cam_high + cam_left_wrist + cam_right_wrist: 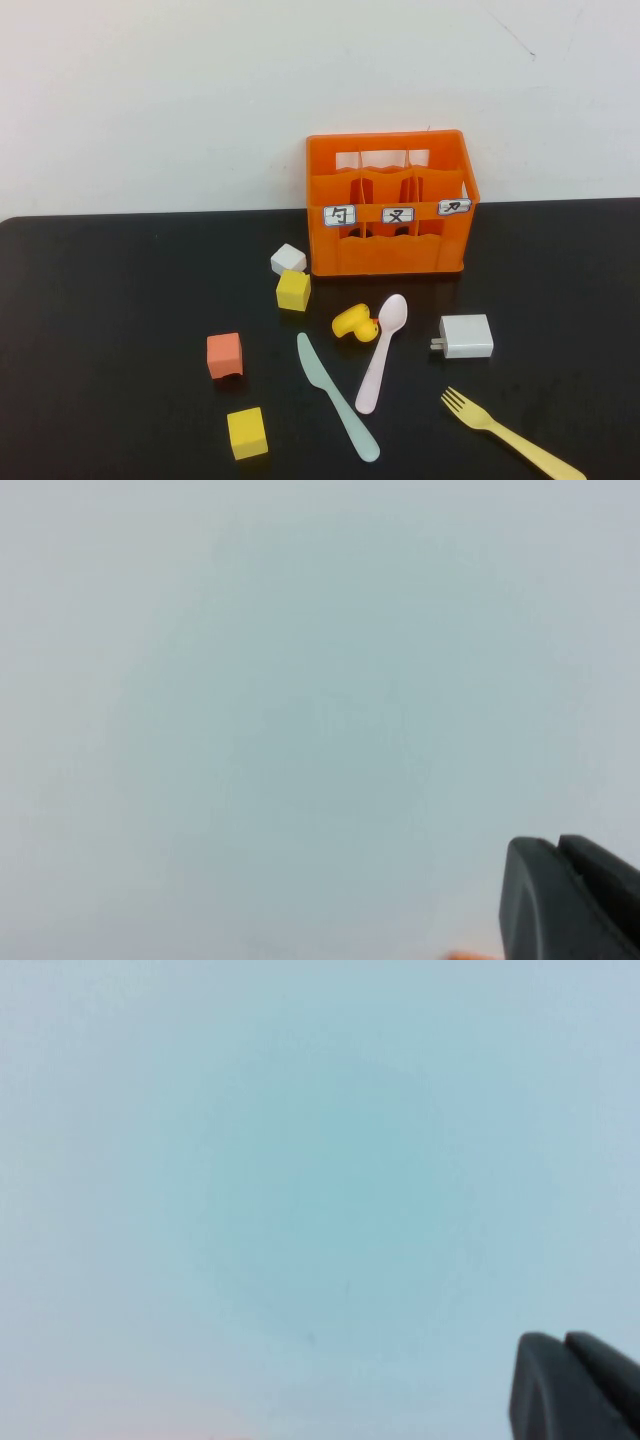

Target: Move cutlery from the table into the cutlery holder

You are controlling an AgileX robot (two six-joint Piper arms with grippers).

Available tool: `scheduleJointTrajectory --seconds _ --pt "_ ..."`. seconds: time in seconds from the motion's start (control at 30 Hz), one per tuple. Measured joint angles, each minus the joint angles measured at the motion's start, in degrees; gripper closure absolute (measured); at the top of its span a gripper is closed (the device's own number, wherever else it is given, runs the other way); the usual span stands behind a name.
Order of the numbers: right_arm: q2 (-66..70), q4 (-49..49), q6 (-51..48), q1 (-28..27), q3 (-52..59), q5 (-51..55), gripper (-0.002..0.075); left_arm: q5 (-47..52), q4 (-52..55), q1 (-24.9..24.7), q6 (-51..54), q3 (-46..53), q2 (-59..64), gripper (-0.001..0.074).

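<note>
The orange cutlery holder (391,255) stands at the back of the black table (110,300), and its compartments look empty. The pale pinkish-white spoon (383,350) lies in front of it, bowl toward the holder. The mint-green knife (336,395) lies just left of the spoon. The yellow fork (507,432) lies at the front right, its handle running off the picture's edge. Neither arm shows in the high view. My left gripper (556,852) and right gripper (563,1345) each show shut, empty fingertips against a blank pale wall.
A yellow duck toy (354,323) lies touching the spoon's left side. A white charger plug (466,336) sits right of the spoon. A white cube (288,259), a yellow cube (293,290), an orange cube (225,355) and another yellow cube (247,432) lie left of the knife.
</note>
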Motion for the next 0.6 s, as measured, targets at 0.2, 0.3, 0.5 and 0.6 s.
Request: scheduleJointTrajectory --seconds 0.2,0.3,0.5,0.6 --pt "0.0 -0.6 8.2 0.0 -6.5 15.4 0.0728 15.9 0.0 0.0 0.0 -10.2 0.6 0.0736" --pt "0.0 -1.7 8.5 0.0 -11.9 23.4 0.0728 23.7 0.0 0.0 0.0 -15.9 3.9 0.0736" --pt "6.4 0.0 -1.9 0.0 -22.0 39.7 0.0728 32.9 -6.1 0.0 -0.5 -21.0 11.4 0.0736" --pt "12.4 6.6 -12.5 0.0 -25.2 44.6 0.0728 33.4 -8.4 0.0 -0.8 -20.7 14.3 0.0736"
